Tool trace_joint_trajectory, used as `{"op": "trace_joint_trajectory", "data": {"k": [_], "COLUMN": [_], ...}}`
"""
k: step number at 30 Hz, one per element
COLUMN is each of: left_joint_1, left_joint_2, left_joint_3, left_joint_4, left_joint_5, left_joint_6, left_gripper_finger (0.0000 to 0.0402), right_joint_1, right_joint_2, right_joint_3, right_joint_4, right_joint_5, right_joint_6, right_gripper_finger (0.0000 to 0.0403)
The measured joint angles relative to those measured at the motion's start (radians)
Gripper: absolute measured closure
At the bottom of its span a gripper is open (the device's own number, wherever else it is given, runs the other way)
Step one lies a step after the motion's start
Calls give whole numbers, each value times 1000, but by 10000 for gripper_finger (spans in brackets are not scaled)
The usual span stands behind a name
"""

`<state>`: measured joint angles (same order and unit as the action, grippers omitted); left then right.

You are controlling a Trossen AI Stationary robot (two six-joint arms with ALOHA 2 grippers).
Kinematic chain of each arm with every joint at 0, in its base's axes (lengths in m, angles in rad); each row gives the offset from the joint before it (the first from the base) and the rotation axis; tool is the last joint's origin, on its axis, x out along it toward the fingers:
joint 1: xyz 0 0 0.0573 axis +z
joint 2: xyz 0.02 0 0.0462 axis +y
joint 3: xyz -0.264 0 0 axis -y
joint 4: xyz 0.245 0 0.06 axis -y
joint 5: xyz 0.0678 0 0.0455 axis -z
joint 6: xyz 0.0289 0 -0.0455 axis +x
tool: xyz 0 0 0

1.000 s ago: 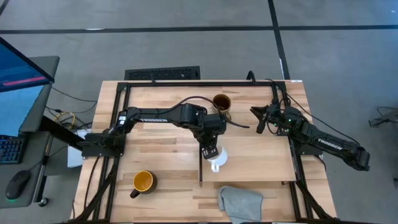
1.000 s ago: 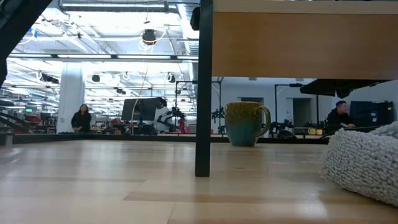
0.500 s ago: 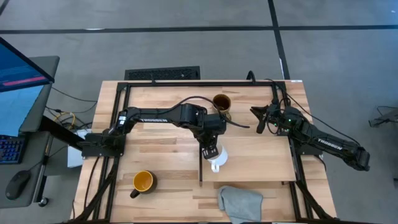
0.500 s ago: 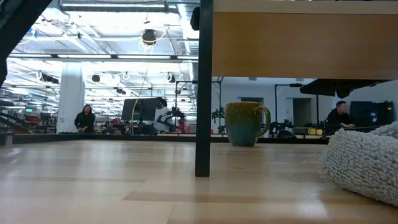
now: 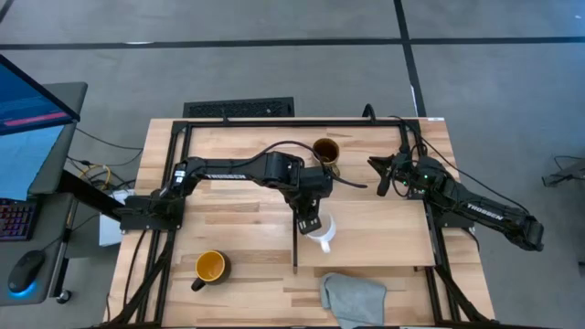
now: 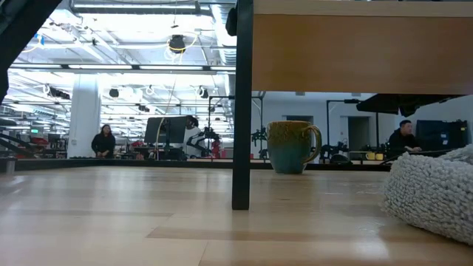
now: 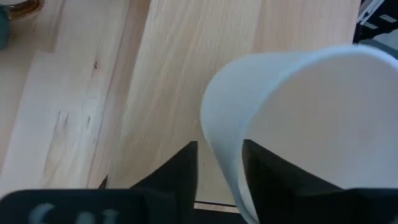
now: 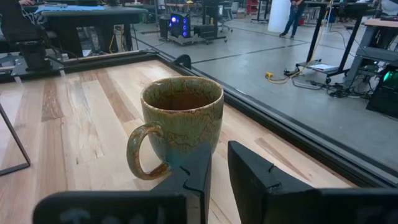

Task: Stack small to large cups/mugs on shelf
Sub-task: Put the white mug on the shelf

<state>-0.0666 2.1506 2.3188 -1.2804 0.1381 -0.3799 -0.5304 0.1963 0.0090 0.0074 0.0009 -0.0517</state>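
Observation:
A small white mug (image 5: pixel 324 234) stands on the light-wood shelf (image 5: pixel 384 228) near its left end, by the dark strip (image 5: pixel 295 239). My left gripper (image 5: pixel 311 224) points steeply down at it, open, its fingers astride the mug's rim. An olive-brown mug (image 5: pixel 325 151) stands on the table behind the shelf. It also shows in the low view (image 6: pixel 293 146). A black mug with a yellow inside (image 5: pixel 210 267) stands near the table's front left. My right gripper (image 5: pixel 379 174) hovers level at the far right, its fingers a narrow gap apart around nothing, facing the olive-brown mug (image 8: pixel 180 121). My left gripper (image 7: pixel 219 149) comes from above with one finger (image 7: pixel 183 174) outside the white mug's wall (image 7: pixel 217 124) and one finger (image 7: pixel 273 174) inside. A strip of wood shows between the outer finger and the wall. Whether the inner finger touches the wall, I cannot tell. The mug rests on the shelf.
A crumpled grey cloth (image 5: pixel 352 297) lies at the table's near edge below the shelf, and also shows in the low view (image 6: pixel 436 196). The shelf's dark leg (image 6: pixel 242 111) stands on the table. People move in the room far behind.
The white mug has shifted slightly on the shelf under my left gripper, its handle side now a little more toward the table's right. Both arms have kept their places.

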Motion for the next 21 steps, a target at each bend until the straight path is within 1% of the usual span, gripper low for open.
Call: {"op": "trace_joint_trajectory", "data": {"k": [4, 8, 12, 21], "left_joint_1": [0, 1, 1, 8], "left_joint_2": [0, 0, 0, 0], "left_joint_3": [0, 0, 1, 1], "left_joint_4": [0, 2, 31, 63], "left_joint_5": [15, 15, 17, 65], "left_joint_6": [21, 63, 124, 136], "left_gripper_finger": [260, 249, 243, 243], "right_joint_1": [0, 0, 0, 0], "right_joint_2": [0, 0, 0, 0], "right_joint_3": [0, 0, 0, 0], "right_joint_4": [0, 0, 0, 0], "right_joint_5": [0, 0, 0, 0], "right_joint_6": [0, 0, 0, 0], "right_gripper_finger": [326, 326, 326, 326]}}
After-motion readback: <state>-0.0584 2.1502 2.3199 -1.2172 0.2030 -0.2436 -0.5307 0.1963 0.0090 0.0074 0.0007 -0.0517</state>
